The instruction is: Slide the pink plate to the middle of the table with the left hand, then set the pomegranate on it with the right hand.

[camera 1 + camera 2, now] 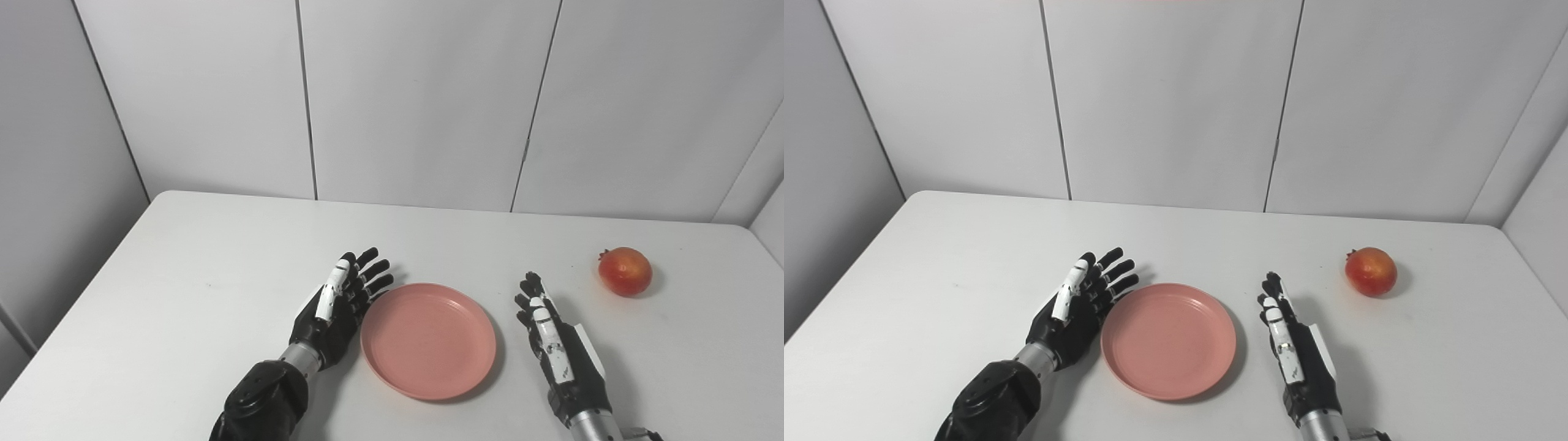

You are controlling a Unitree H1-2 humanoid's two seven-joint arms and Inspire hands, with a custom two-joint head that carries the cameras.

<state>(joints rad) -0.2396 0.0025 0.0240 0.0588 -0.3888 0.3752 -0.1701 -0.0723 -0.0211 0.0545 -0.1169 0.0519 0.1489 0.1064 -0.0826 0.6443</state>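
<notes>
Resting its side against the pink plate (pixel 428 340), the left hand (pixel 335 309) has its fingers spread wide, good for pushing. That plate sits mid-desk (pixel 184 294). Waiting nearby, the right hand (pixel 557 346) holds nothing, fingers straight. Well off to its right lies the pomegranate (pixel 625 271).

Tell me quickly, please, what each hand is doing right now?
Left hand: open, beside the pink plate.
Right hand: open, holding nothing.

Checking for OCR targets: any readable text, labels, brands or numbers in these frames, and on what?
None readable.
pink plate: plain, no print.
pomegranate: no sticker visible.
left hand and right hand: white patches only, no legible marking.
table and wall panels: blank.
</notes>
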